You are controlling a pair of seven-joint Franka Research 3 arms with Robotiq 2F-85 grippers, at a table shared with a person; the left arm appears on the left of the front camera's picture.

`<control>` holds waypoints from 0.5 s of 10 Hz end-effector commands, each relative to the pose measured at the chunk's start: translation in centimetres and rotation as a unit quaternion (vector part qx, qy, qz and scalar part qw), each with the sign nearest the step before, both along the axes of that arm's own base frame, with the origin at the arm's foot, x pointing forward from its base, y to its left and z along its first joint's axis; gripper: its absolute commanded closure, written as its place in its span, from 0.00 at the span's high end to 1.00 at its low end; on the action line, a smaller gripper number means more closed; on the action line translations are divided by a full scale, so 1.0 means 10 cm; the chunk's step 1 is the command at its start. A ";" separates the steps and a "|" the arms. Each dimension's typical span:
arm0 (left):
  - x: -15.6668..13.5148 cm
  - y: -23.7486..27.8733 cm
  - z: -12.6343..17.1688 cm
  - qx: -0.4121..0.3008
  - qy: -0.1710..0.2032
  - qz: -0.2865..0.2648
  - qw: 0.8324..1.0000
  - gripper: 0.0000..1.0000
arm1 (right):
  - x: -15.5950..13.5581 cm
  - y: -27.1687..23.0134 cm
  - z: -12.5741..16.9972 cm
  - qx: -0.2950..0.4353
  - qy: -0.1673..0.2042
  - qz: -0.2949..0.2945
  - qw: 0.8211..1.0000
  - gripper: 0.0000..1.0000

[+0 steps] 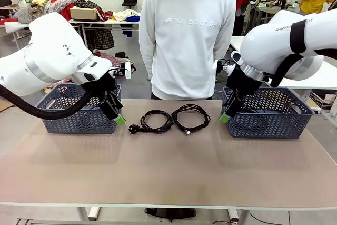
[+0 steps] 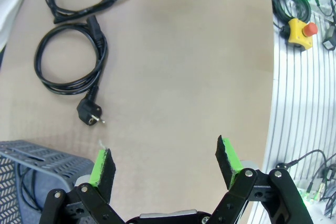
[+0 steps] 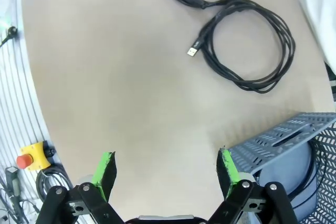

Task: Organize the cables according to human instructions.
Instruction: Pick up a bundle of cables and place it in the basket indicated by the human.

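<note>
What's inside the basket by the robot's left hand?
Loops of a black cable show inside the basket, seen from the left wrist. Its rim and the left gripper cover the rest.

A coiled black plug-ended cable (image 2: 101, 56) lies flat just beside a coiled USB-ended cable (image 3: 289, 51).

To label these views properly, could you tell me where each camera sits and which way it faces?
Front: fixed between the arms, facing across the table at the person; left tool, right tool show.
Left wrist: looks down past its open tool at plug cable and USB cable.
Right wrist: likewise, past its own open tool.
Shared: both cables.
</note>
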State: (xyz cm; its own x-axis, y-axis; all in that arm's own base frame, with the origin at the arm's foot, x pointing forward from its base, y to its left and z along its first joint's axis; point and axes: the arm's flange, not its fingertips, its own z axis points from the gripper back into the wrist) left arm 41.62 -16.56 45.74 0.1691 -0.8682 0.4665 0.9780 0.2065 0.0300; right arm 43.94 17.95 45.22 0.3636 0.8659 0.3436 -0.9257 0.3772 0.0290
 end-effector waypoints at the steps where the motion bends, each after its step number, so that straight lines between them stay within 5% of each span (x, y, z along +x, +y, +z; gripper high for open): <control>1: 0.00 0.02 0.02 0.000 0.002 0.000 1.000 1.00 | -0.18 0.00 -0.06 0.017 -0.010 0.000 1.000 1.00; 5: 0.00 0.02 0.02 0.000 0.002 0.000 1.000 1.00 | -0.17 0.02 -0.04 -0.003 0.002 0.007 1.000 1.00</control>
State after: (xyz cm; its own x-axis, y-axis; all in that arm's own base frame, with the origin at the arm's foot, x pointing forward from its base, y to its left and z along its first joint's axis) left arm 41.62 -16.56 45.74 0.1691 -0.8682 0.4666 0.9780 0.2066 0.0300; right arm 42.07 18.01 44.67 0.3513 0.8743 0.3350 -0.9315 0.3626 0.0305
